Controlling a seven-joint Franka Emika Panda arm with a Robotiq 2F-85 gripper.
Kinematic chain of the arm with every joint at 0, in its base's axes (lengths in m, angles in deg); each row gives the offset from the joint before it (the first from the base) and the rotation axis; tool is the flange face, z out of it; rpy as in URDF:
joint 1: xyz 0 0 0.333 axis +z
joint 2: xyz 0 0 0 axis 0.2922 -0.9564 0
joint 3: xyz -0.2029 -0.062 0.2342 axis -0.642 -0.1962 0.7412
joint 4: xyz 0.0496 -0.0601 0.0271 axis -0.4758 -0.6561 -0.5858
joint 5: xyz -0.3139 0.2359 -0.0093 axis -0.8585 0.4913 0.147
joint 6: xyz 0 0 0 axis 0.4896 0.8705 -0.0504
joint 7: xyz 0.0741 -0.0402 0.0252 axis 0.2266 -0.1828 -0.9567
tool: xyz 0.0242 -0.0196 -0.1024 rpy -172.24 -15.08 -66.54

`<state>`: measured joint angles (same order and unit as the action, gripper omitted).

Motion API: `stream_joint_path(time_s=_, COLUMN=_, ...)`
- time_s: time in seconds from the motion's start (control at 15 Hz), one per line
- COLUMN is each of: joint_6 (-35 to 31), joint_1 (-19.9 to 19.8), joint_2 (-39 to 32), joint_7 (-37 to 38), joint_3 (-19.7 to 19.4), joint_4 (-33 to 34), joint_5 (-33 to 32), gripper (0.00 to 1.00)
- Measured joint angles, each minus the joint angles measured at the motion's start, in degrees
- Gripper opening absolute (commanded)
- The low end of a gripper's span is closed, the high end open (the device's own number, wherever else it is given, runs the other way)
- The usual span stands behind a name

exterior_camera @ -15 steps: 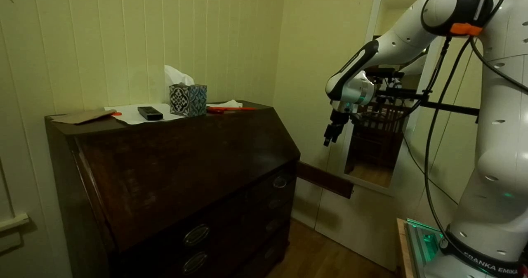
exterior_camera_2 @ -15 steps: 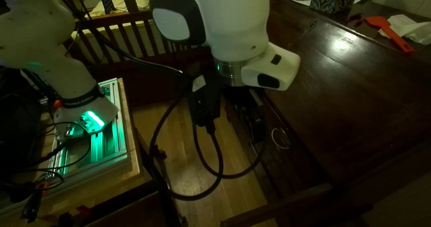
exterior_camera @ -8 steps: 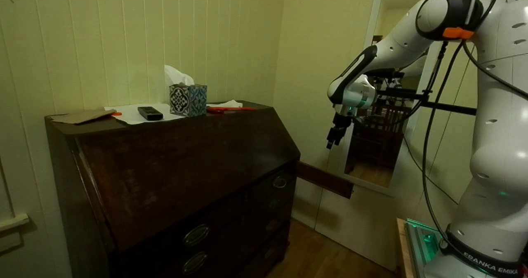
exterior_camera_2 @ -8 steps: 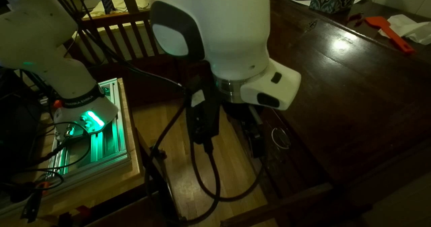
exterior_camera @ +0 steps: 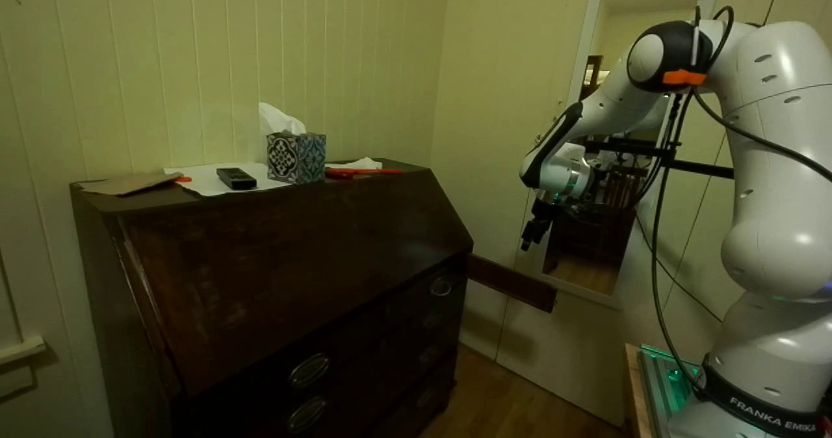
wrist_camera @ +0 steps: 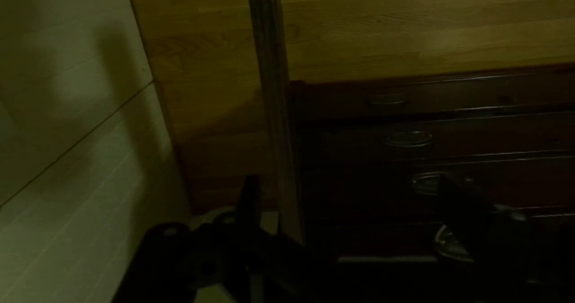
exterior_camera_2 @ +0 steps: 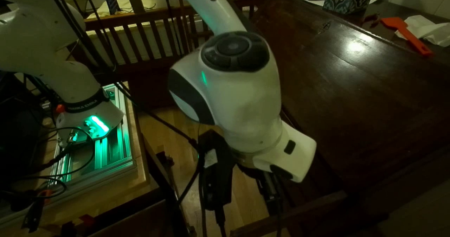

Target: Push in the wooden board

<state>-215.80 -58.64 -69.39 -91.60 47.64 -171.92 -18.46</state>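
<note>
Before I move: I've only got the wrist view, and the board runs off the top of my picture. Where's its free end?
Observer: In an exterior view, the wooden board juts from the desk, its free end on the side where the robot base stands.

Operator: Is the pincer on it yet? Can't judge height from here.

Observer: No. In an exterior view the pincer hangs above the board, with a gap showing under its tips.

Operator: Anything up on the desk, out of my frame?

Observer: Among other things, a patterned tissue box stands on top, seen in both exterior views.
</note>
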Motion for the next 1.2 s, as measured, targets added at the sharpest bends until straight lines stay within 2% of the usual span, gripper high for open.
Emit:
stream_joint_path(time_s=0.4, joint_6=-6.63, joint_1=-6.34, joint_2=-9.57, joint_7=0.82, joint_3=6.88, joint_4=6.49, joint_5=-0.41, gripper=1.0)
stream_joint_path(time_s=0.6, joint_6=-6.79, joint_1=-6.96, joint_2=-12.32, joint_7=1.43, joint_3=7.12, joint_4=8.96, joint_5=-0.63, gripper=1.0)
stream_joint_path(time_s=0.87, joint_6=-6.79, joint_1=-7.07, joint_2=-12.56, joint_7=1.67, joint_3=7.3, joint_4=9.41, joint_5=-0.95, gripper=1.0)
stream_joint_path(time_s=1.2, joint_6=-7.9, joint_1=-7.74, joint_2=-13.82, joint_7=3.29, joint_3=7.62, joint_4=9.6, joint_5=-5.66, gripper=1.0)
